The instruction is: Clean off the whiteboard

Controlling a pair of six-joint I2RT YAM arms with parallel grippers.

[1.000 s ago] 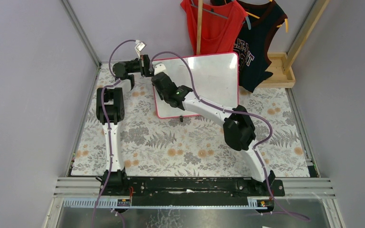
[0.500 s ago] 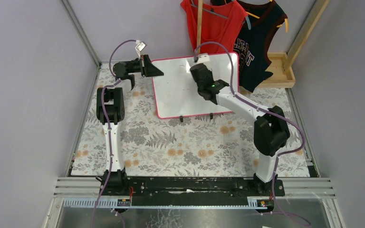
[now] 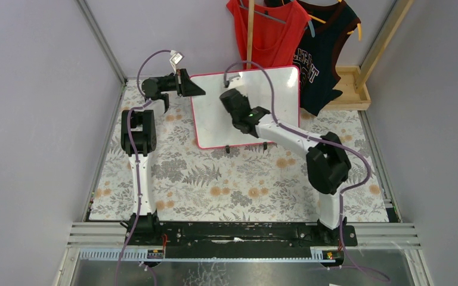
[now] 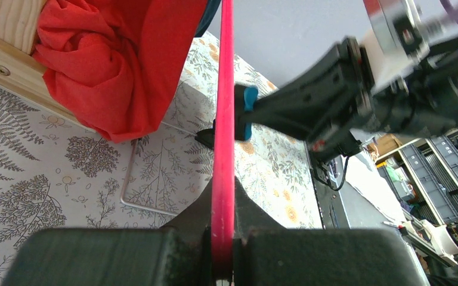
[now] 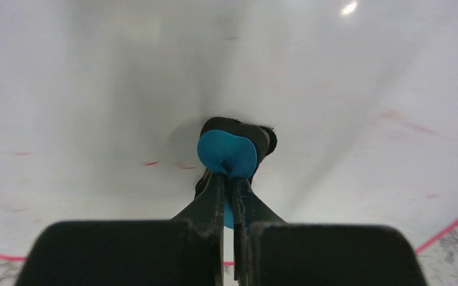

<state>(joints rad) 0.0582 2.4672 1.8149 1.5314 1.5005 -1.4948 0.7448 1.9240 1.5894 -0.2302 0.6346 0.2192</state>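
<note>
The left end effector (image 4: pixel 222 253) clamps the glossy white, red-framed whiteboard (image 3: pixel 283 90) at its 10 o'clock edge, while the right end effector (image 5: pixel 231 185) clamps a blue-and-black eraser (image 5: pixel 228 154) against it.

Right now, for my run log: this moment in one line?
left gripper: shut on whiteboard frame | right gripper: shut on eraser, against board | faint red marks visible

The red-framed whiteboard (image 3: pixel 209 122) stands tilted, mostly clean (faint red smudges).
</note>
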